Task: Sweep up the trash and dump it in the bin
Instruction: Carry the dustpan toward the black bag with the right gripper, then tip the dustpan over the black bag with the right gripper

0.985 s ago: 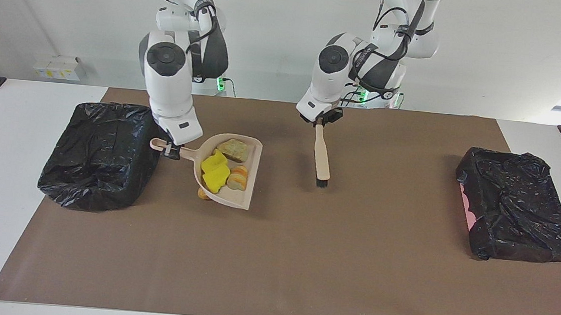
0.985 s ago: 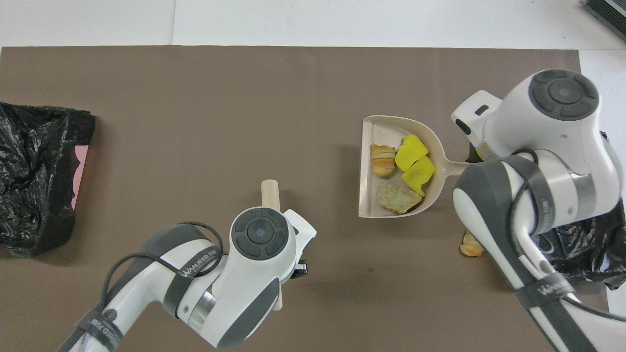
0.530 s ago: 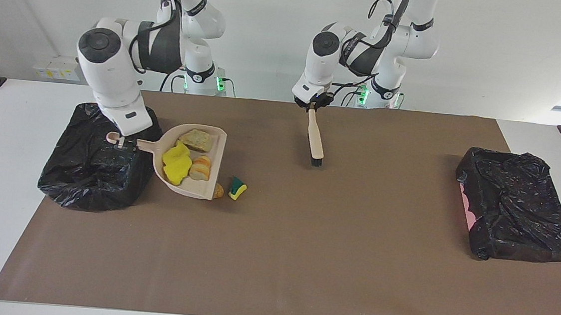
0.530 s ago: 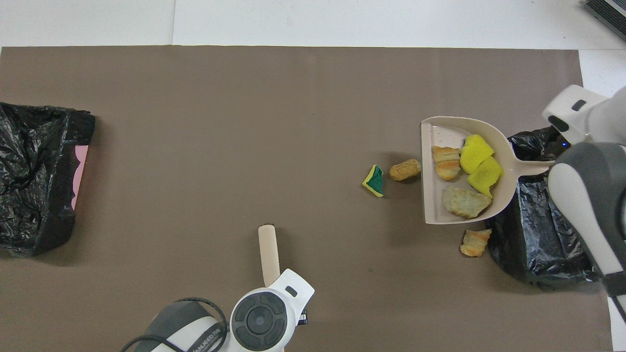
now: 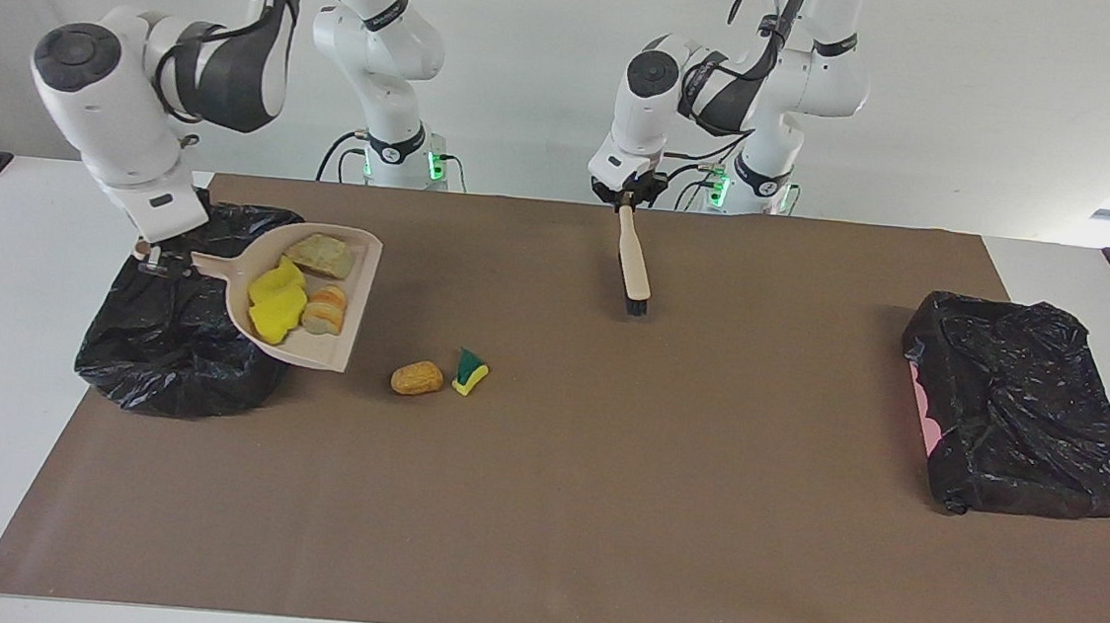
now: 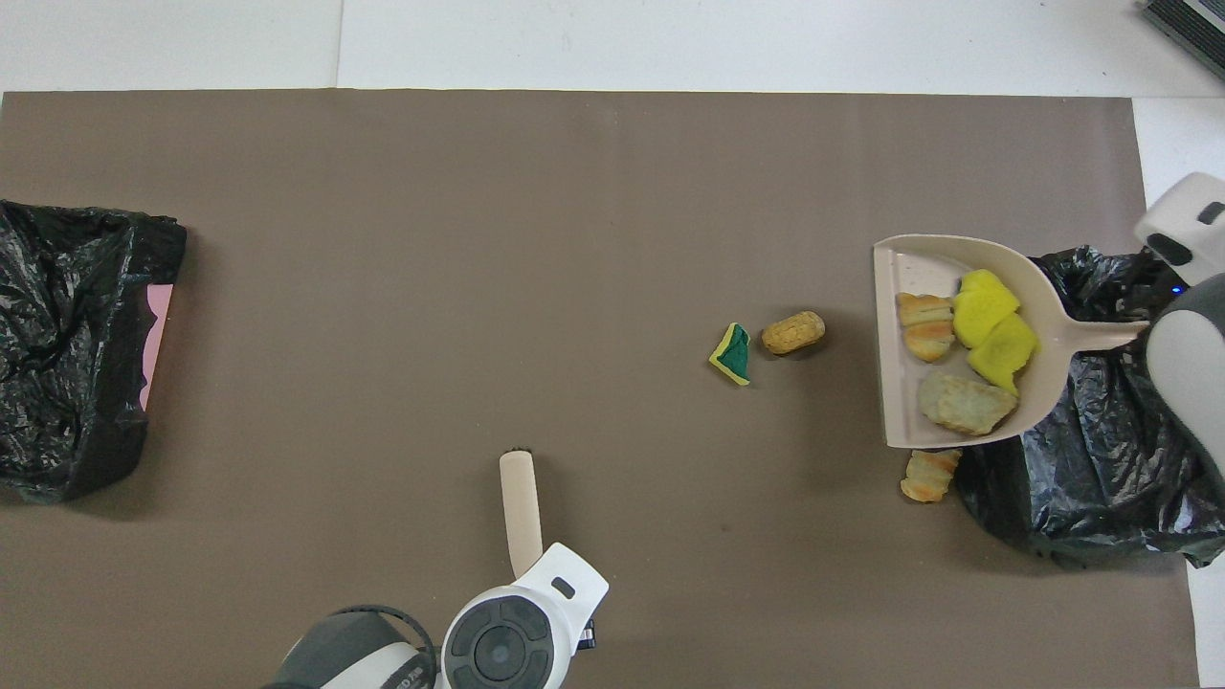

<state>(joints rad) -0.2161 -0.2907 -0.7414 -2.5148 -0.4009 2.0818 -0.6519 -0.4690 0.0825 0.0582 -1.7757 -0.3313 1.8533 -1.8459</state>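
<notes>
My right gripper (image 5: pixel 155 260) is shut on the handle of the beige dustpan (image 5: pixel 343 342), which hangs tilted over the edge of the black-bagged bin (image 5: pixel 178 341) at the right arm's end. Trash lies in the pan (image 6: pixel 904 268): yellow sponge bits (image 6: pixel 991 325), a beige chunk (image 6: pixel 962 404) and a bread-like lump (image 6: pixel 924 325). On the mat lie an orange-brown lump (image 5: pixel 417 378), a green-and-yellow sponge wedge (image 5: pixel 470 372) and another bread-like lump (image 6: pixel 928 476) beside the bin (image 6: pixel 1101 459). My left gripper (image 5: pixel 629 201) is shut on the brush (image 5: pixel 633 263), bristles down near the robots' edge.
A second black-bagged bin (image 5: pixel 1017 417) with a pink side sits at the left arm's end of the brown mat (image 5: pixel 599 513). White tabletop borders the mat on all sides but the robots' edge.
The right arm has carried the loaded dustpan toward the bin at its end, uncovering the orange-brown lump and the sponge wedge on the mat. The left arm has drawn the brush back toward the robots.
</notes>
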